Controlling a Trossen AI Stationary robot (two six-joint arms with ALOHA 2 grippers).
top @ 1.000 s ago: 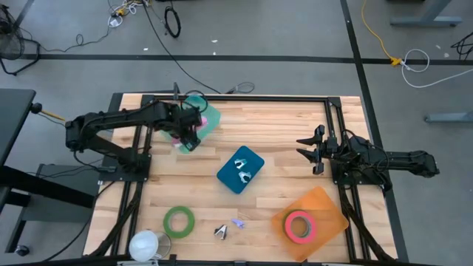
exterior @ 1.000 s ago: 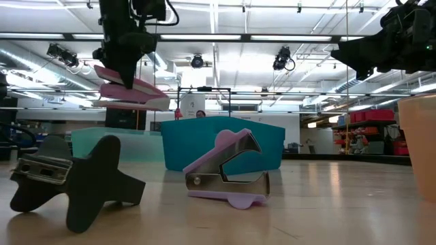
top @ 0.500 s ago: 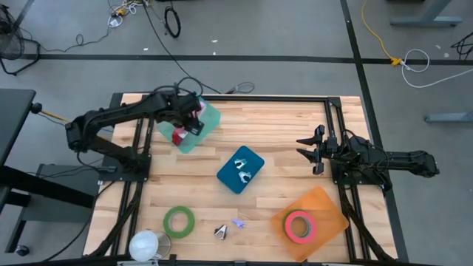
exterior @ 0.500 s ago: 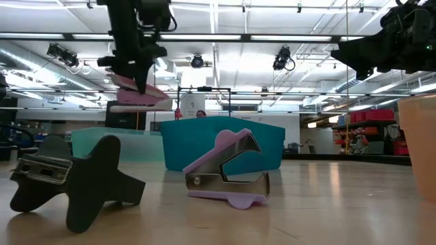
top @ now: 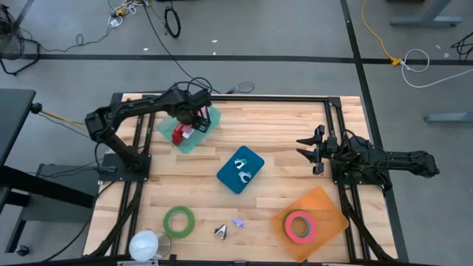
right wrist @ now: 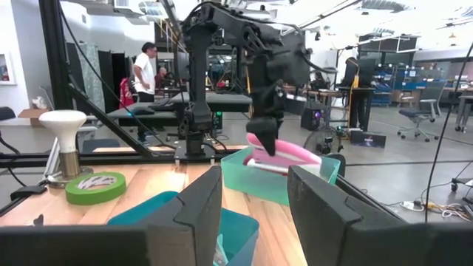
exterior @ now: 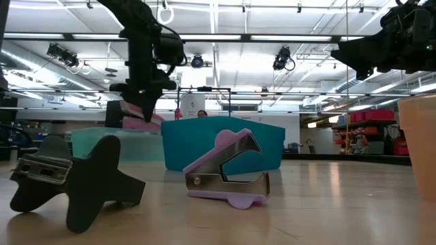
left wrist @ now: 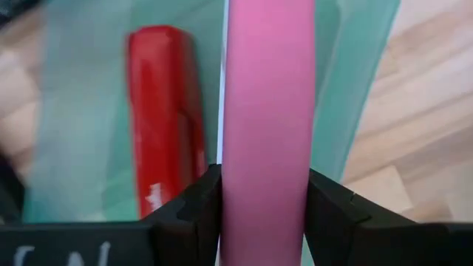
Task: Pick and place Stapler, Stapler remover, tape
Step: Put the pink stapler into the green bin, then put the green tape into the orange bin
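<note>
My left gripper (top: 194, 118) is shut on a pink stapler (left wrist: 266, 111) over the pale green tray (top: 208, 122) at the far left. In the low view the stapler (exterior: 139, 122) is down at the tray's rim (exterior: 95, 133). A red stapler (left wrist: 164, 118) lies in that tray beside it. My right gripper (top: 309, 150) waits open and empty at the right, above the table. A green tape roll (top: 179, 221) lies flat at the near left. A black stapler remover (exterior: 75, 177) and a purple one (exterior: 228, 173) lie near the front edge. My left gripper pinches the pink stapler's two long sides (left wrist: 264, 196) between its two fingers (left wrist: 192, 210), which lie across it. The fingers come from above, pointing down. The stapler is tilted, its far end lower; whether it touches the tray floor, I cannot tell.
A teal tray (top: 228, 177) with stapler removers in it sits mid-table. An orange tray (top: 325, 201) holding a pink tape roll (top: 298, 225) sits at the near right. A white mushroom-shaped object (top: 146, 245) stands at the near left corner. People stand in the room beyond.
My left gripper has carried the pink stapler toward the table's far edge and down, from above the tray's near side to the level of the tray's rim beside the red stapler, turning it about on the way. It has stayed shut on the stapler.
</note>
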